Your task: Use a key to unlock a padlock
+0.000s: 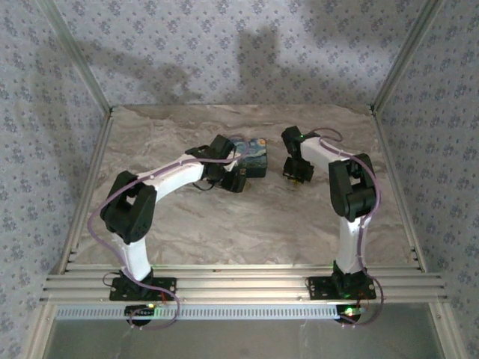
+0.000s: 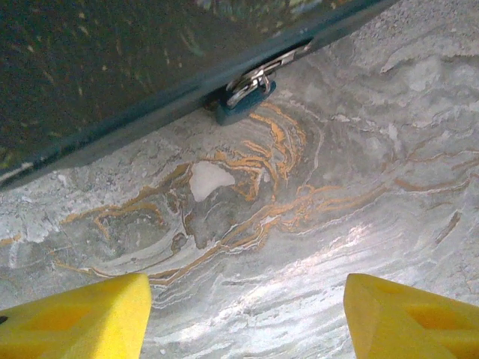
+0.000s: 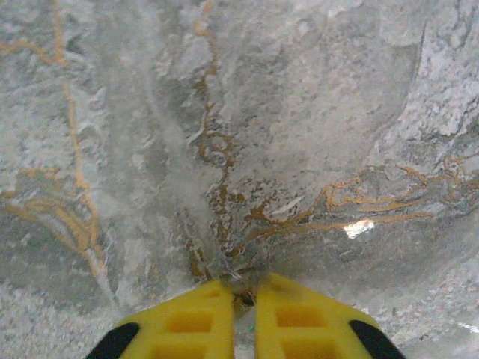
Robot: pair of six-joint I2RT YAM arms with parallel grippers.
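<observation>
Toward the far edge of the table [image 1: 247, 224], the padlock [image 2: 243, 103] hangs from the hasp [image 2: 278, 63] of the painted box [image 1: 253, 157]. The left gripper [image 2: 247, 321] faces it, jaws released; the right gripper [image 3: 241, 293], near the box, is clenched.

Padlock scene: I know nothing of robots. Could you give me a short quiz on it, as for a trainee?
1. True or false: the left gripper stands open.
2. Fill in: the right gripper is ___ (open or shut).
3. The padlock is fixed to: A) the box; B) the left gripper; C) the right gripper.
Key: 1 true; 2 shut; 3 A.
</observation>
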